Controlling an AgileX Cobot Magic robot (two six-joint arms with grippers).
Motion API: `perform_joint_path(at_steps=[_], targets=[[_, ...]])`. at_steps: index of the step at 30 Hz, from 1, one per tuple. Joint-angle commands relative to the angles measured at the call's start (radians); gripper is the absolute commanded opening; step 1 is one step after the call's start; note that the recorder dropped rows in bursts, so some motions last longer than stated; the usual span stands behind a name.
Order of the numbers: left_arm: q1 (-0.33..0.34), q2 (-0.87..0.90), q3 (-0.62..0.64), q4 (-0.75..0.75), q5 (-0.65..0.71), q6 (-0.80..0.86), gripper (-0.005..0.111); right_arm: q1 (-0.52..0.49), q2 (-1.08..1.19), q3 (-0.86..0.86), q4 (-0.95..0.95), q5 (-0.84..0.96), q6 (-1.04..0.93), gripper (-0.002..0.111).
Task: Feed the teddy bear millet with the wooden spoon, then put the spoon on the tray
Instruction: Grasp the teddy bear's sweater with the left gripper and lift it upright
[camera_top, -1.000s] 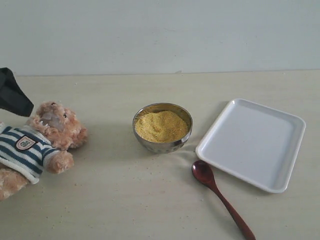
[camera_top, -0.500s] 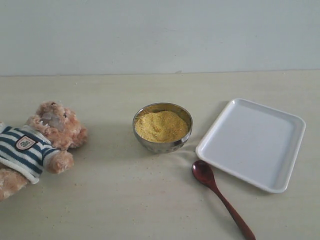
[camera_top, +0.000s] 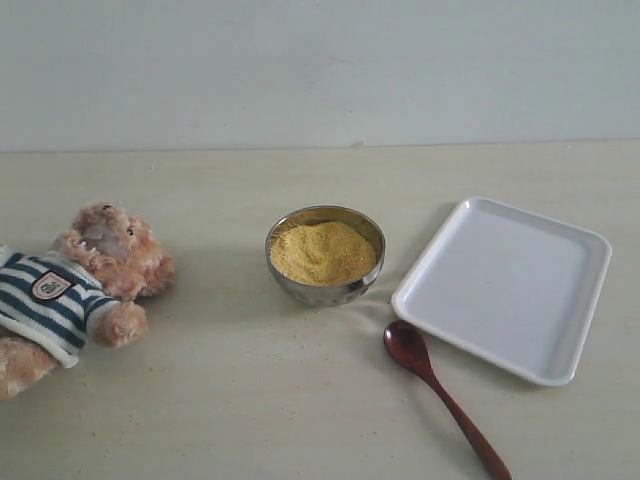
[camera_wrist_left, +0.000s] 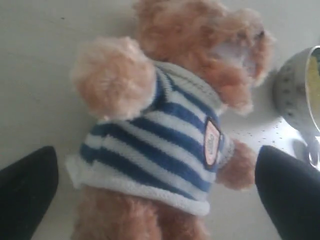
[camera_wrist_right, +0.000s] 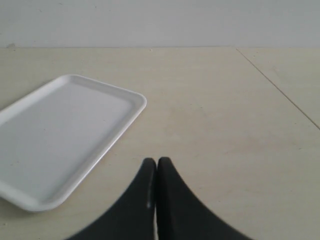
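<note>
The teddy bear (camera_top: 75, 290) in its striped shirt lies on its back at the table's left, head toward the steel bowl (camera_top: 325, 287) of millet (camera_top: 322, 252). The wooden spoon (camera_top: 435, 385) rests on the table in front of the white tray (camera_top: 505, 285), its bowl close to the tray's near corner. Neither gripper shows in the exterior view. In the left wrist view my left gripper (camera_wrist_left: 155, 167) stands open, hovering over the bear (camera_wrist_left: 165, 135), a dark finger (camera_wrist_left: 25, 192) on either side and apart from it. My right gripper (camera_wrist_right: 157, 162) is shut and empty, beside the tray (camera_wrist_right: 60, 135).
The steel bowl (camera_wrist_left: 295, 90) sits just past the bear's head in the left wrist view. A pale wall (camera_top: 320, 70) runs along the table's far edge. A seam in the tabletop (camera_wrist_right: 280, 87) runs beyond my right gripper.
A dark part of the left arm, seen one second ago above the bear at the exterior view's left edge, has left that view. Bear, bowl, spoon and tray have not moved.
</note>
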Motion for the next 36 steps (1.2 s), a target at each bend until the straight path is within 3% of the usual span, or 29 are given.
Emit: perform_joint_path(at_steps=[1, 16, 31, 34, 36], targets=[[-0.006, 0.057, 0.003, -0.047, -0.038, 0.084, 0.109, -0.005, -0.005, -0.001, -0.006, -0.011, -0.003, 0.000], [-0.020, 0.317, 0.003, -0.218, -0.009, 0.177, 0.109, -0.005, -0.005, -0.001, -0.006, -0.011, -0.003, 0.000], [-0.166, 0.453, -0.001, -0.348, -0.010, 0.236, 0.108, -0.005, -0.005, -0.001, -0.006, -0.011, -0.003, 0.000], [-0.168, 0.475, -0.001, -0.381, 0.005, 0.236, 0.095, -0.005, -0.005, -0.001, -0.006, -0.011, -0.003, 0.000], [-0.168, 0.477, -0.001, -0.385, 0.010, 0.236, 0.071, -0.005, -0.005, -0.001, -0.006, -0.011, -0.003, 0.000]])
